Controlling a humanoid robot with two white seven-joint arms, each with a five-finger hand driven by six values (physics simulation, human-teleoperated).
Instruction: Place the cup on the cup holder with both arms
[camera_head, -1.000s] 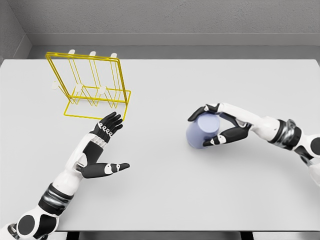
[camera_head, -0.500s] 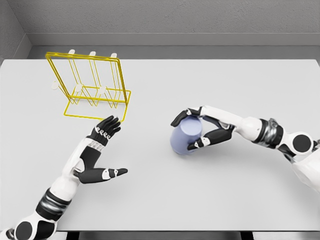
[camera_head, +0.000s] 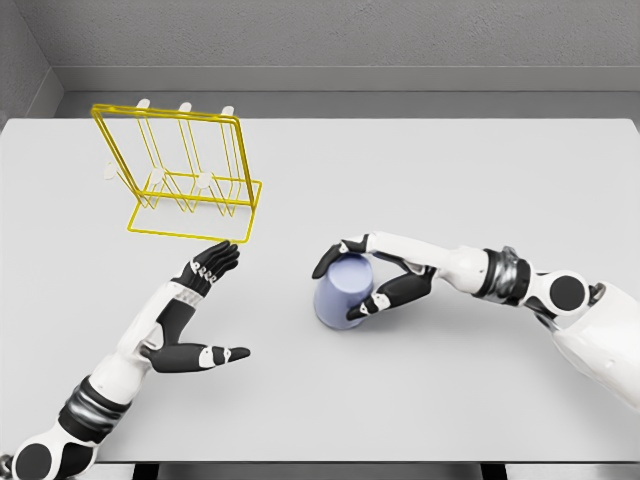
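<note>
A pale blue cup (camera_head: 340, 291) sits tilted near the middle of the white table (camera_head: 450, 180), its closed bottom facing me. My right hand (camera_head: 352, 280) is shut on the cup, fingers over its top and thumb under its right side. To the cup's left my left hand (camera_head: 205, 310) stands open, palm turned toward the cup, thumb stretched out low, a clear gap between them. The yellow wire cup holder (camera_head: 185, 175) with white-tipped pegs stands at the back left, beyond the left hand.
The table's front edge (camera_head: 320, 463) runs along the bottom of the view. A grey wall (camera_head: 400, 40) rises behind the table's far edge.
My right hand has carried the cup leftward and a little nearer, toward the left hand. The left hand has drawn back slightly toward me and stays open.
</note>
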